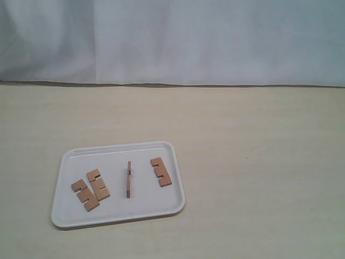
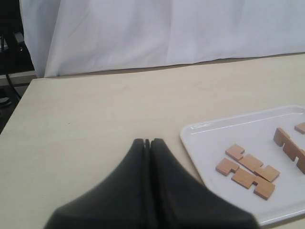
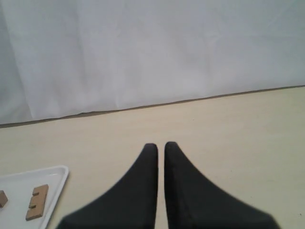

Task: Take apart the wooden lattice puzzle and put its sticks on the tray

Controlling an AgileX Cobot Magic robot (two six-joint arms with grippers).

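White tray (image 1: 146, 200) on table. Left gripper (image 2: 147, 141) and right gripper (image 3: 160, 145) both clenched, empty, off the tray. Four sticks (image 1: 97, 184) inside tray, none interlocked, one on edge mid-tray. Disassembly judged done; next move: only stand clear.

A pale wooden table (image 1: 259, 162) (light, even grain) meets a wrinkled white cloth backdrop (image 1: 172, 38) behind.

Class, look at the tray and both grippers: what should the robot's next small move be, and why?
Probably just stop, arms back. All four sticks lie separated on the tray, with no lattice left to take apart. The left gripper and right gripper are shut and hold nothing. The middle stick stands on its edge; laying it flat seems optional.
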